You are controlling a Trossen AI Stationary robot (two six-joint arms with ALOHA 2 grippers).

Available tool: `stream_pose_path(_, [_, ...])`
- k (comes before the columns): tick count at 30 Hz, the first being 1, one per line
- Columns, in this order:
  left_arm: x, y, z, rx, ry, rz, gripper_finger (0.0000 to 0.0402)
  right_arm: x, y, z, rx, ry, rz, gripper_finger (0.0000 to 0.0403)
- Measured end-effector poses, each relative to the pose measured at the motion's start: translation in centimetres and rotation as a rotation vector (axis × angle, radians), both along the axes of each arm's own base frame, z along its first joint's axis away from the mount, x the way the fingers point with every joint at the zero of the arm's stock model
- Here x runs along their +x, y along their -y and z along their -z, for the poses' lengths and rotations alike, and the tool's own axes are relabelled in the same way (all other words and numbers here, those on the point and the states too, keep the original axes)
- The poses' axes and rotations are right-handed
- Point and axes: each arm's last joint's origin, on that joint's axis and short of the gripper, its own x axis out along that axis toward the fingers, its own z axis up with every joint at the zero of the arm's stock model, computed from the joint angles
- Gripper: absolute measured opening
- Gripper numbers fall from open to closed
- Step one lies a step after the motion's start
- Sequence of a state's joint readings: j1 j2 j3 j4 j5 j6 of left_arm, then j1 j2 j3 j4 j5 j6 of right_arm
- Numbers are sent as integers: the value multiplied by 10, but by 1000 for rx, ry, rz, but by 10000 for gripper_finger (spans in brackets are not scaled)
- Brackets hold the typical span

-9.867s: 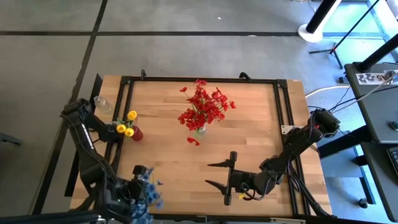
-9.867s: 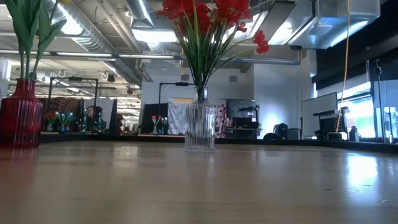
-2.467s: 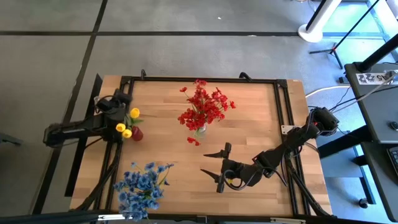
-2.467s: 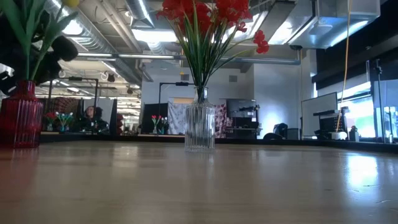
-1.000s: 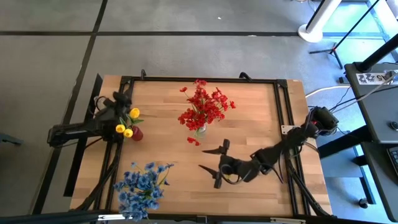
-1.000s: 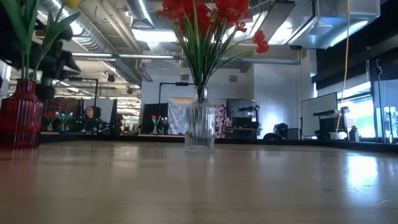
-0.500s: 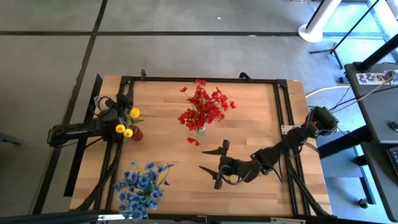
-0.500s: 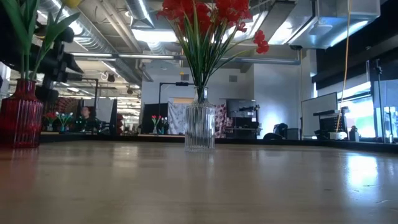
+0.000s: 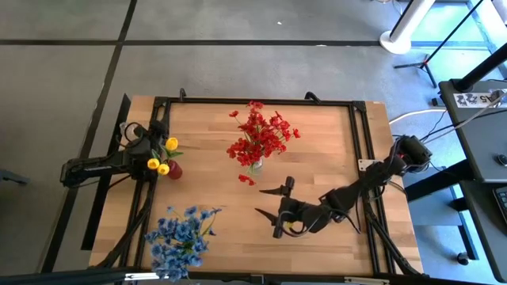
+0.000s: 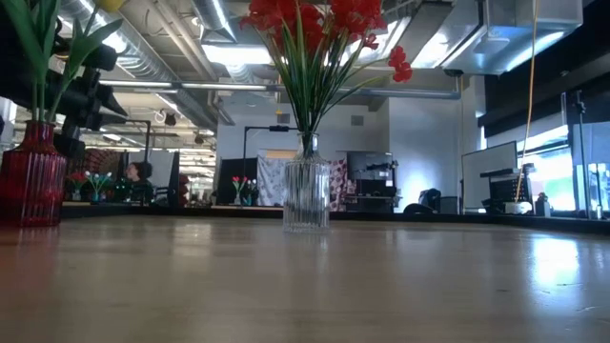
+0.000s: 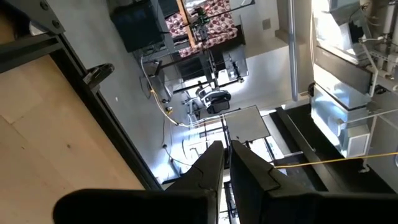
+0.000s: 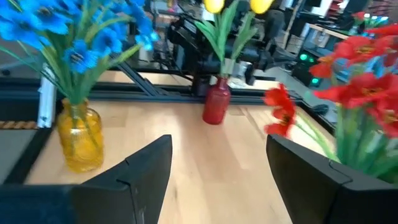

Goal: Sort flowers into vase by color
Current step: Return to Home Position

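A clear ribbed glass vase [image 10: 306,195] stands near the middle of the pale wooden table [image 9: 325,150] and holds the red flowers [image 9: 261,138], a full bunch of clustered blooms on thin green stems. One red spray [image 9: 246,179] droops low on the vase's near side.

To the left of the clear vase, by the table's left edge, a small dark red vase [image 12: 216,106] holds the round yellow flowers [image 9: 162,162]. Nearer the front edge and also left of the clear vase, a squat yellow glass vase [image 12: 79,144] holds the blue flowers [image 9: 178,237]. No flower lies loose on the table.

The left gripper [image 11: 226,149] hangs at the table's left rail, beyond the red vase as seen from the clear vase and just beside the yellow blooms. Its fingers are pressed almost together with nothing between them.

The right gripper [image 9: 269,203] hovers over bare wood in front of the clear vase and slightly to its right. Its fingers are spread wide and empty, and it points toward the yellow flowers.
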State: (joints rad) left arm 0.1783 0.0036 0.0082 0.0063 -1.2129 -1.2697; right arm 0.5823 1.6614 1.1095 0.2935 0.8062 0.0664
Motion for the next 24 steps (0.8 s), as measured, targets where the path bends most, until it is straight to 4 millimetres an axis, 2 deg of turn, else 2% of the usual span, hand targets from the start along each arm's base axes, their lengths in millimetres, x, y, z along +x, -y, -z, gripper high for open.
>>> stream_pose_path(9, [1, 0, 0, 1, 7, 33, 23, -21, 15, -16, -12, -43, 52, 259])
stream_pose_path(16, [3, 2, -1, 3, 14, 91, 23, -66, 42, -13, 71, -32, 59, 259])
stream_pose_path(20, [3, 2, -1, 3, 15, 102, 23, -91, 50, -11, 139, -6, 30, 259])
stream_pose_path(24, [3, 2, -1, 3, 15, 103, 23, -104, 52, -4, 147, -18, -18, 259])
